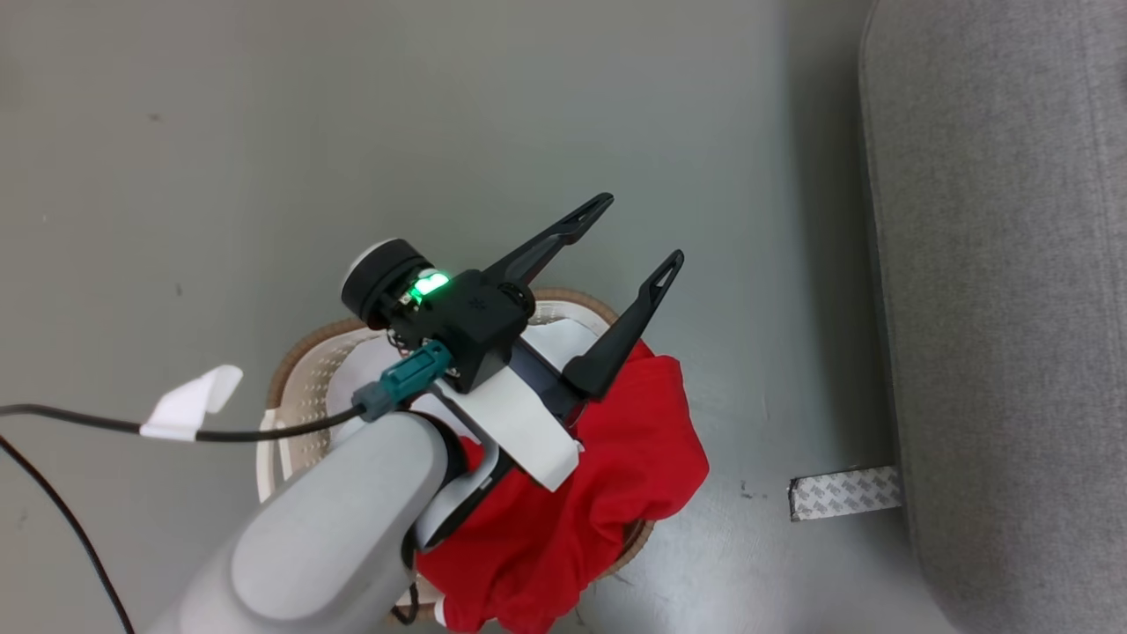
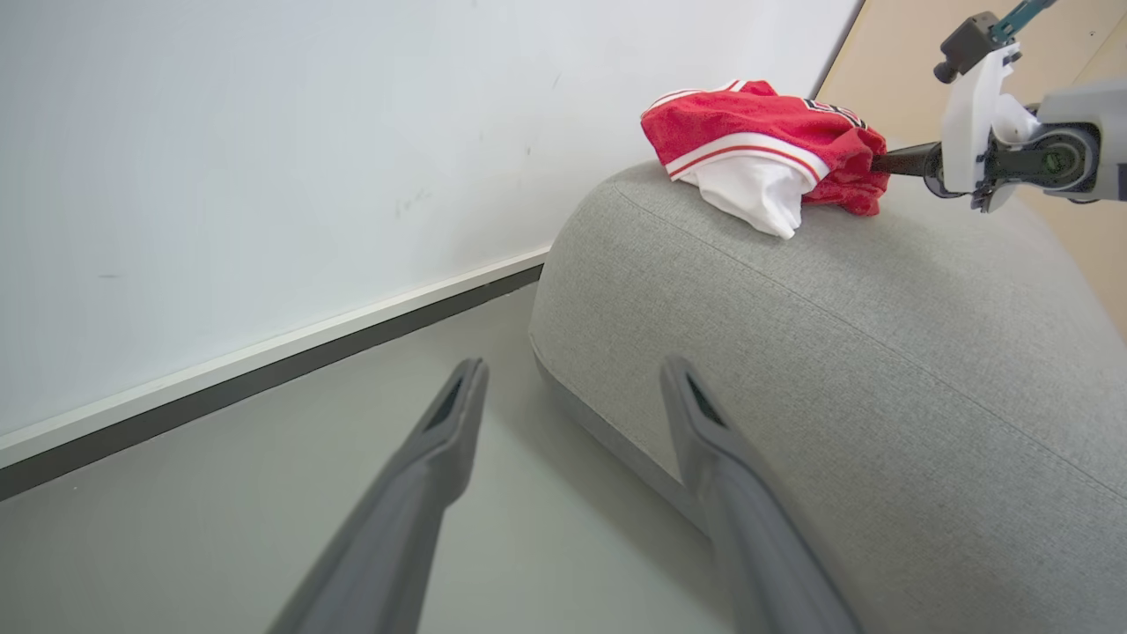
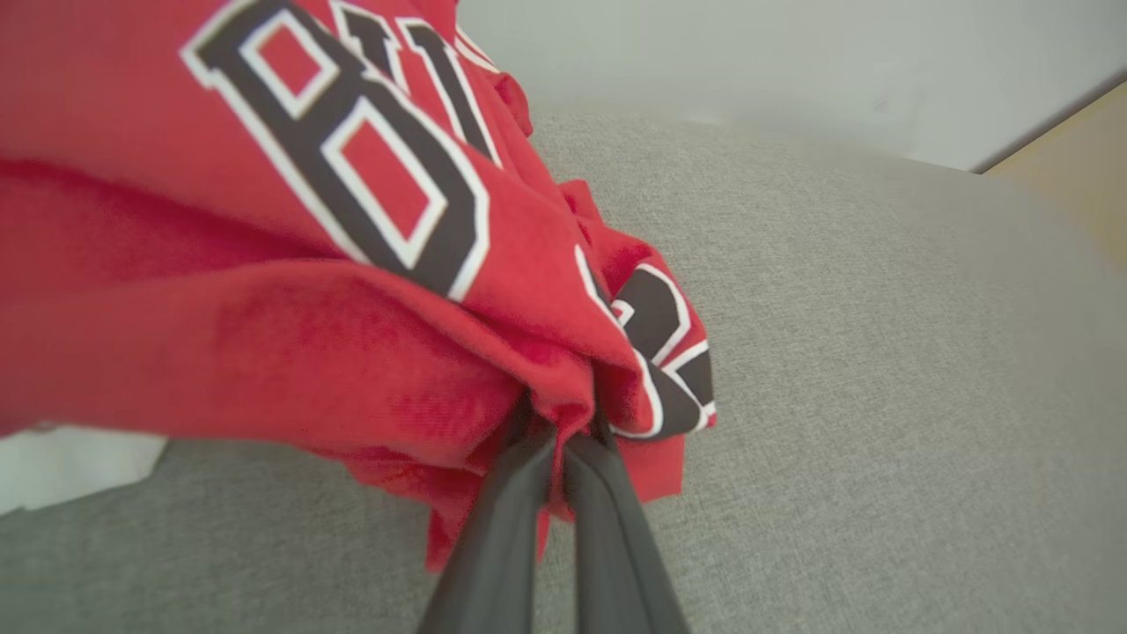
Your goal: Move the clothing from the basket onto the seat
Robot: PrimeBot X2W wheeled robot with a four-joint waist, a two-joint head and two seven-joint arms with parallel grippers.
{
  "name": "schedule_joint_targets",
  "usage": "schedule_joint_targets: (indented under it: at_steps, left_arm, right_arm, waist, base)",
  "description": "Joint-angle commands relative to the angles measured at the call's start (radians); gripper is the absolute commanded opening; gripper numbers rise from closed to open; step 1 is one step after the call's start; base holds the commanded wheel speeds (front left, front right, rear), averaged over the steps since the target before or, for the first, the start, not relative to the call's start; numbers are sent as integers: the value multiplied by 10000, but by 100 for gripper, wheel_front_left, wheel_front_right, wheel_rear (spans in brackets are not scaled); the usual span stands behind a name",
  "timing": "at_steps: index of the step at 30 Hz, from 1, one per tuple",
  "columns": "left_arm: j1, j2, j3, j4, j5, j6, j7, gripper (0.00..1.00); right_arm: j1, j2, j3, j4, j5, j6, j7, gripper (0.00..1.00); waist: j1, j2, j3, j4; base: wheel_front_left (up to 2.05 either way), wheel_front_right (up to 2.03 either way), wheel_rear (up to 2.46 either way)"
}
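A red jersey with striped trim and a white inner layer lies bunched on top of the grey seat. My right gripper is shut on that jersey's red fabric, just above the seat cushion; from the left wrist view the right gripper reaches in from the right. More red clothing spills over the near side of the cream basket. My left gripper hangs open above the basket, fingers pointing toward the seat, with nothing between them. The same open gripper faces the seat's rounded corner.
A strip of patterned tape lies on the grey floor beside the seat's base. A black cable with a white tag runs from the left to my left gripper. A white wall with a dark baseboard runs behind the seat.
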Motion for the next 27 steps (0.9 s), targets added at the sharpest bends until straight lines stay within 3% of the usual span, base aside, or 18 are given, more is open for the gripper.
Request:
schedule_joint_targets:
  at_steps: [1, 2, 3, 8, 15, 21, 27]
  left_arm:
    - [75, 73, 22, 26, -117, 23, -80, 100]
    - [83, 72, 31, 34, -136, 40, -85, 100]
    - [99, 76, 30, 56, -154, 44, -112, 100]
    - [344, 120, 57, 278, -276, 95, -271, 100]
    - [1193, 250, 325, 645, -721, 365, -747, 100]
    - [2073, 455, 856, 667, -1204, 858, -1048, 100]
    - [3051, 807, 1603, 500, -1713, 1491, -1277, 100]
  right_arm:
    - [10, 69, 65, 108, 70, -25, -21, 36]
    - [26, 71, 194, 132, 80, -25, -16, 94]
    - [33, 111, 326, 152, 142, -25, -3, 100]
    - [175, 39, 1046, -165, 364, -25, -226, 100]
    - [742, -274, 1888, -1145, 922, -25, -752, 100]
    - [1362, -634, 2391, -2695, 1503, -25, -876, 100]
    - [2164, -258, 2201, -4539, 1934, -24, -1324, 100]
  waist:
    - [-1, 0, -84, -69]
    - [-1, 0, -145, -97]
    - [-1, 0, -231, -133]
    - [-1, 0, -1000, -343]
    - [-1, 0, -2923, -431]
    - [-1, 0, -4439, -112]
    - [-1, 0, -5408, 285]
  base:
    - [0, 0, 0]
    - [0, 0, 0]
    - [0, 0, 0]
    - [0, 0, 0]
    - [0, 0, 0]
    - [0, 0, 0]
    - [0, 0, 0]
